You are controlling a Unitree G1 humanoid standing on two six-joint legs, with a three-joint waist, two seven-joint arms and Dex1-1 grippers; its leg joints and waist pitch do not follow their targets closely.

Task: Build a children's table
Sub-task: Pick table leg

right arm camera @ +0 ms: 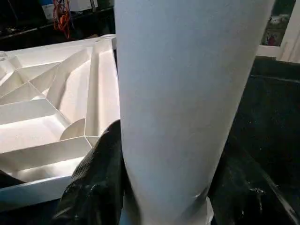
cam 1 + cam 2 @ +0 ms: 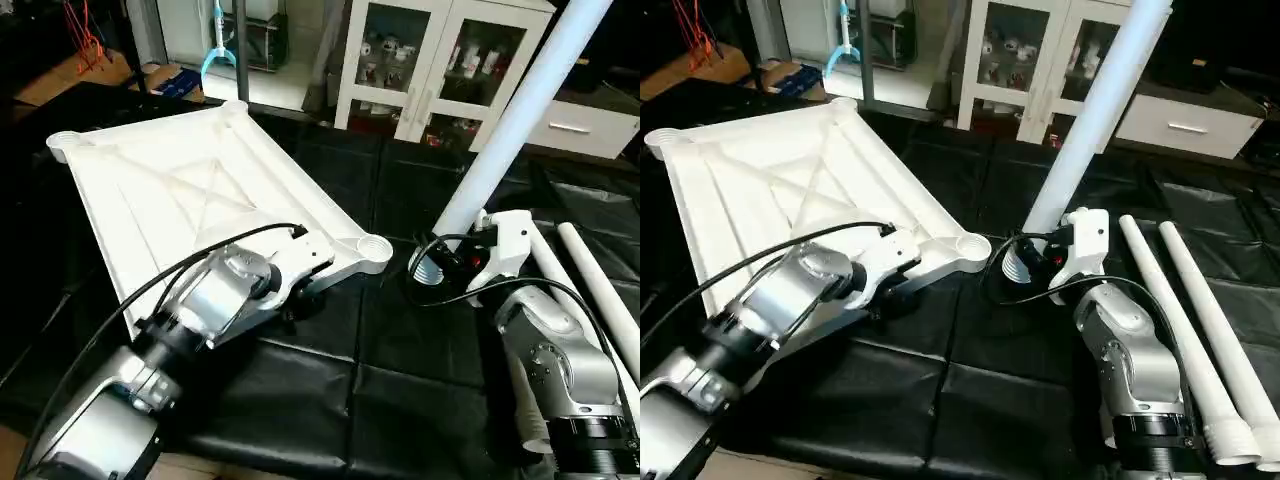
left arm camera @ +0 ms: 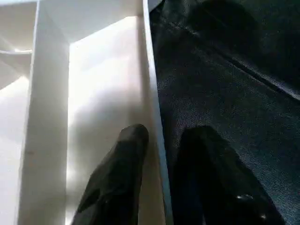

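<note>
Tabletop [image 2: 190,190] rim sits between my left claw [image 3: 159,154] fingers, unclamped; right claw [image 1: 164,187] grips leg [image 2: 520,115]; next, seat it in corner socket [image 2: 372,246].

A white plastic tabletop [image 2: 190,190] lies underside up on the black-covered surface, X-shaped ribs and round corner sockets showing. One tapered white tube leg [image 2: 1095,115] stands tilted just beside the tabletop's near corner socket [image 2: 968,246]; two more legs [image 2: 1200,330] lie side by side, close together.
</note>
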